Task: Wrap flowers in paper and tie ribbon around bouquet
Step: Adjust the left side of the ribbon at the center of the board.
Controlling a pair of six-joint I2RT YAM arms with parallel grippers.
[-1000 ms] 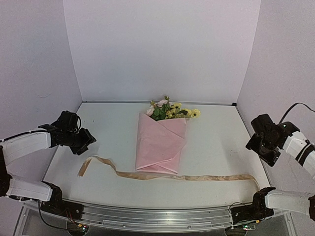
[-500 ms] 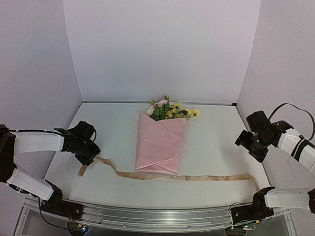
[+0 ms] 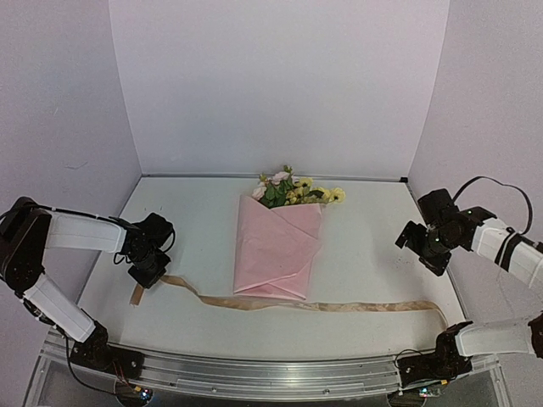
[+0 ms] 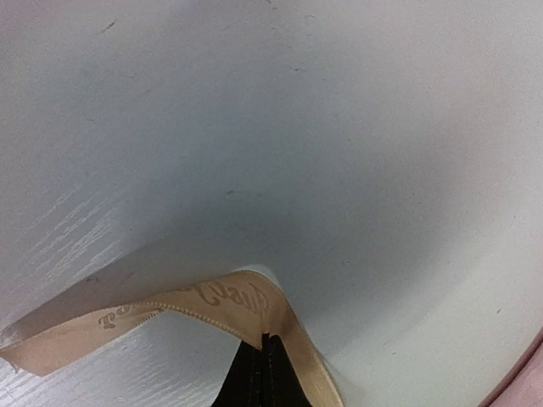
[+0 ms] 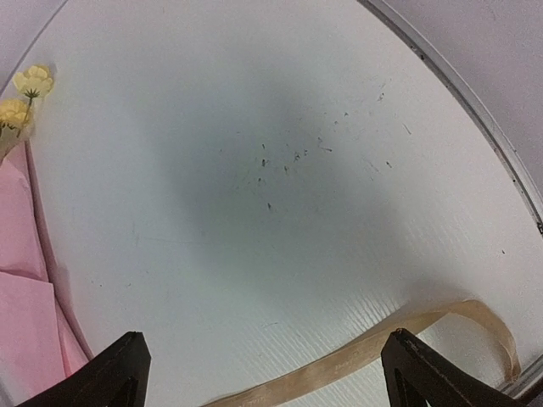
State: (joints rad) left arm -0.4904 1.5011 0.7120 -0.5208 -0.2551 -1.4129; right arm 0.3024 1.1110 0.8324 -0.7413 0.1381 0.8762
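Near the worktop's (image 3: 373, 246) left edge, left jaws are clamped on the ribbon (image 3: 297, 304) just in from its end; slick satin could slide out of so narrow a pinch, or a hard tug could drag the bouquet (image 3: 278, 246), lying mid-worktop with its tip at the ribbon, and loosen the paper (image 3: 267, 273) folds. Left arm (image 3: 81, 233) reaches low, wrist tipped down; right arm (image 3: 496, 242) hovers above the ribbon's other end with the right jaws wide apart, empty.
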